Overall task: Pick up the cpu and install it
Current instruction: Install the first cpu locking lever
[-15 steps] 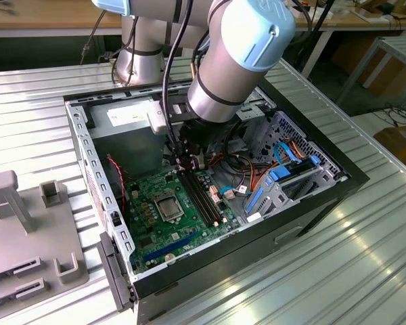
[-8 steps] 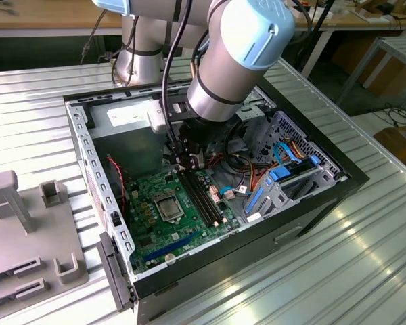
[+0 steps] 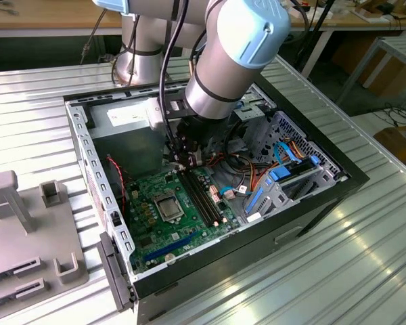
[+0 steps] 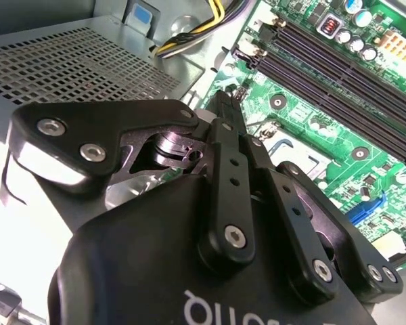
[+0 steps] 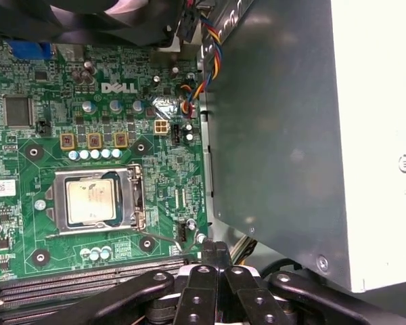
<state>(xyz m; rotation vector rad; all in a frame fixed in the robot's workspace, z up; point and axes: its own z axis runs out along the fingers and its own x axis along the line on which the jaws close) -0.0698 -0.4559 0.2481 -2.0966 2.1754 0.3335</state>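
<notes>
1. I see the computer case (image 3: 210,203) open on top, so I can only come in from above.
2. My arm (image 3: 223,61) hangs over the back of the opening, the gripper (image 5: 215,267) closed, just beside the memory slots (image 3: 199,196).
3. The grey power supply box (image 5: 291,135) walls one side of the board (image 5: 27,135).
4. Loose cables (image 3: 257,176) and blue drive brackets (image 3: 284,172) crowd the exterior view's right.
5. Above the socket frame (image 5: 98,201) with the cpu (image 5: 91,201) in it, the way is free.
</notes>
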